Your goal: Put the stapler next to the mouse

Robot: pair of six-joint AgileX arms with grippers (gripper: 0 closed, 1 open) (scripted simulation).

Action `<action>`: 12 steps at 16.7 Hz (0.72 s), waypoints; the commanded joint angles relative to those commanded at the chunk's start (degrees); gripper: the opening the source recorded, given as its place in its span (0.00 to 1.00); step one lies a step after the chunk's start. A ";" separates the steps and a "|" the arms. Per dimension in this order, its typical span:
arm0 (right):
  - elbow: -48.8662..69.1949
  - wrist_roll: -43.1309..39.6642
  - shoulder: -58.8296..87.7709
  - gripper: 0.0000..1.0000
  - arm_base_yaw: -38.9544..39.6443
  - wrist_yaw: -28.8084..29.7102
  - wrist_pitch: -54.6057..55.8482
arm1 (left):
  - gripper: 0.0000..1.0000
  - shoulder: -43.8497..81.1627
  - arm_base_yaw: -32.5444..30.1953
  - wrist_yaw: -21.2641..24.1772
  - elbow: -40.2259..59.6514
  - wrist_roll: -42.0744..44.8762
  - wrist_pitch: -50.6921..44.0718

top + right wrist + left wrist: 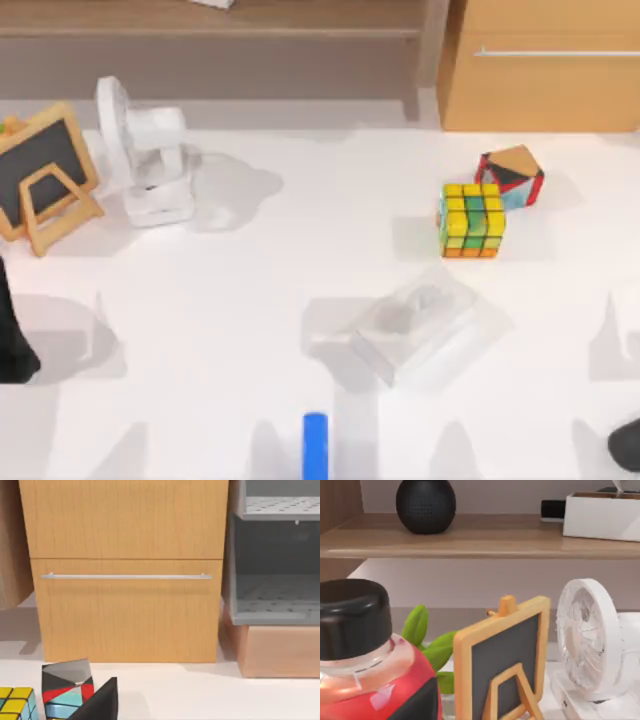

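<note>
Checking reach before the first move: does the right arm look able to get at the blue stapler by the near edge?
Probably yes. The stapler lies alone at the table's near edge, with nothing between it and the mouse at the lower right corner. The mouse sits about as near the edge.

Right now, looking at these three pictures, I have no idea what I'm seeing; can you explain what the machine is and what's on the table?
Two simulated robot arms at a white table. One picture looks down from above; the others come from wrist cameras. The left arm sits at the left edge, the right arm outside the top view. On the table: a blue stapler, a black mouse, a puzzle cube, a fan, a chalkboard. The stapler lies free, apart from both arms.
</note>
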 joint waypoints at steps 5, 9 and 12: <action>3.15 2.33 3.42 1.00 2.99 0.43 -1.44 | 1.00 0.00 0.00 0.00 0.00 0.00 0.00; 12.98 10.65 15.77 1.00 13.14 1.04 -7.16 | 1.00 0.00 0.00 0.00 0.00 0.00 0.00; 22.84 19.79 29.64 1.00 23.67 0.89 -13.92 | 1.00 0.00 0.00 0.00 0.00 0.00 0.00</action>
